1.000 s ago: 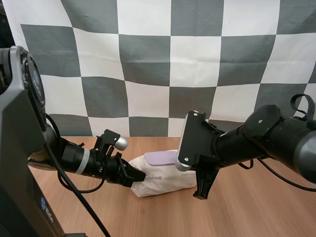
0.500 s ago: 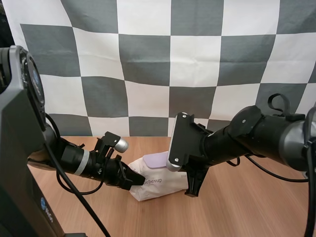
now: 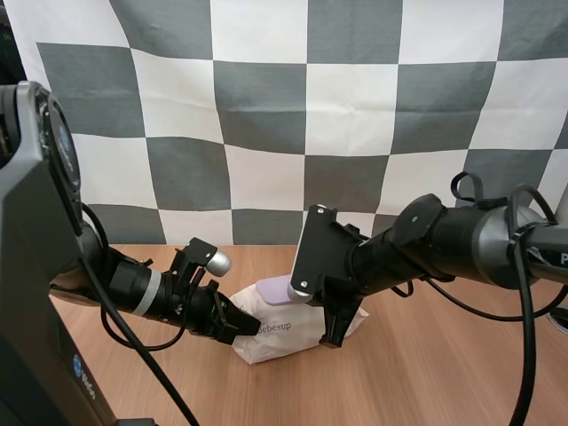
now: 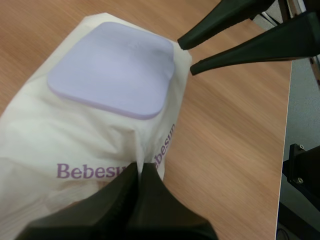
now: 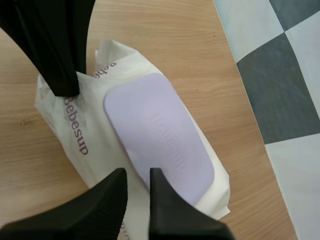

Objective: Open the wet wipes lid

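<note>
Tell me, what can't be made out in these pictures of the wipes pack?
- High view: most of the lid is hidden behind the right arm.
- Left wrist view: the left gripper covers the pinched end of the wet wipes pack and part of its printed name.
- Right wrist view: the right gripper hides the lid's edge beneath it; whether it touches cannot be told.

Crinkled soft-film wipes pack (image 4: 45, 140), smooth matt lilac plastic lid (image 4: 112, 70), wood-grain table (image 4: 225, 135).
</note>
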Controlling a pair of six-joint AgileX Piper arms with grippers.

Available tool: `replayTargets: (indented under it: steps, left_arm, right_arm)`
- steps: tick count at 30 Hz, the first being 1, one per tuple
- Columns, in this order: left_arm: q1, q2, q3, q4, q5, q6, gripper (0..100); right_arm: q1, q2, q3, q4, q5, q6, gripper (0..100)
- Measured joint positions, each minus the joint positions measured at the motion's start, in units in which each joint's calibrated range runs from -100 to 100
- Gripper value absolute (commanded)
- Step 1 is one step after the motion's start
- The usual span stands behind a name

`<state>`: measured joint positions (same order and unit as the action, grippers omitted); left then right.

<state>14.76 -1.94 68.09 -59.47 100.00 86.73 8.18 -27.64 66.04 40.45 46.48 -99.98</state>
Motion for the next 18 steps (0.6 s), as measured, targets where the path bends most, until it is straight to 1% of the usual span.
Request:
replayTargets:
  steps: [1, 4, 13, 18]
  left_arm:
    - [0.00, 0.0, 0.0, 0.0, 0.0, 0.0, 0]
    - [0.00, 0.0, 0.0, 0.0, 0.0, 0.0, 0]
    - [0.00, 0.0, 0.0, 0.1, 0.0, 0.0, 0]
    - [0.00, 0.0, 0.0, 0.2, 0.0, 0.0, 0]
  right_arm:
    - [0.3, 0.0, 0.0, 0.0, -1.1, 0.0, 45]
    - [0.6, 0.0, 0.0, 0.0, -2.2, 0.0, 45]
    - [0.6, 1.4, 0.0, 0.0, -1.5, 0.0, 45]
    - [1.4, 2.9, 0.0, -1.0, -1.8, 0.0, 45]
